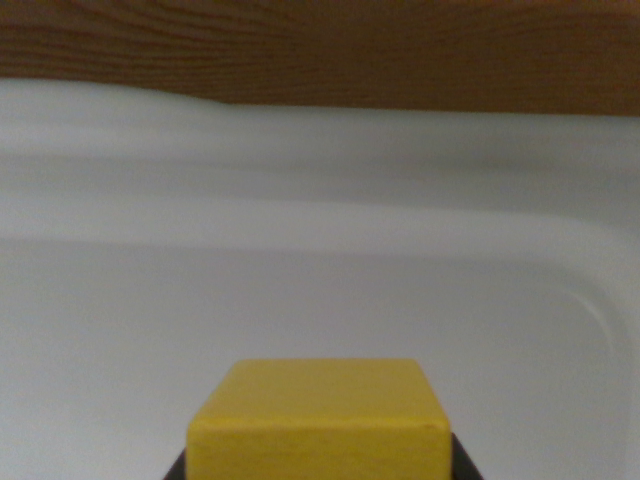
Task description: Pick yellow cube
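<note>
Apparently the pick is well under way, with the cube already grasped. The yellow cube [318,420] sits at the bottom centre of the wrist view, very close to the camera, with its top face and front face both showing and its lower part cut off by the frame edge. Dark slivers show at each lower corner of the cube, hard against its sides; these look like parts of the gripper [318,472], one finger [176,470] on the wrist view's left and its partner on the right. They appear to touch the cube, and though little of them is in frame, the jaws are pressed onto the cube and holding it. Behind the cube spreads a white tray [560,300] with a rounded raised rim, and past that rim runs a brown wooden surface [320,50] along the top. Whether the cube rests on the tray floor or hangs lifted above it cannot be read here, since its underside is hidden. Judging from this, what remains is raising the cube clear, if not yet done, and carrying it on. As for pose, the wrist seems to point nearly straight down, with the cube centred between the fingers.
</note>
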Controlling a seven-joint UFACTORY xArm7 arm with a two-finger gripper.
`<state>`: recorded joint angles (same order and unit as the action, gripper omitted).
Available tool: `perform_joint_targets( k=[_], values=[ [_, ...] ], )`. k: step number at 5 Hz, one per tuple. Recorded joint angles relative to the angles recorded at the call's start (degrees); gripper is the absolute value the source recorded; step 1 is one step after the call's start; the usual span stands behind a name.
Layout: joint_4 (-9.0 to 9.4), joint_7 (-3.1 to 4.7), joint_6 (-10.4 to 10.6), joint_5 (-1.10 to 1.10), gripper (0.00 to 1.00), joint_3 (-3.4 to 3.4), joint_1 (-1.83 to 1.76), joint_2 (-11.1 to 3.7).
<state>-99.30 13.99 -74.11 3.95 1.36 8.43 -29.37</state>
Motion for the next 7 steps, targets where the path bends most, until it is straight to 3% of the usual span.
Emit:
perform_joint_targets(
  k=[1, 2, 3, 4, 5, 6, 7],
  values=[
    [-2.12, -0.15, -2.73, -0.07, 1.0, 0.02, 0.02, 0.61],
    [-2.12, -0.15, -2.73, -0.07, 1.0, 0.02, 0.02, 0.61],
    [-4.19, -0.29, -5.39, -0.13, 1.0, 0.05, 0.04, 1.21],
    [-4.19, -0.29, -5.39, -0.13, 1.0, 0.05, 0.04, 1.21],
    [-6.2, -0.44, -7.98, -0.2, 1.0, 0.07, 0.05, 1.79],
    [-6.2, -0.44, -7.98, -0.2, 1.0, 0.07, 0.05, 1.79],
    [-8.04, -0.57, -10.35, -0.26, 1.0, 0.09, 0.07, 2.32]
  ],
)
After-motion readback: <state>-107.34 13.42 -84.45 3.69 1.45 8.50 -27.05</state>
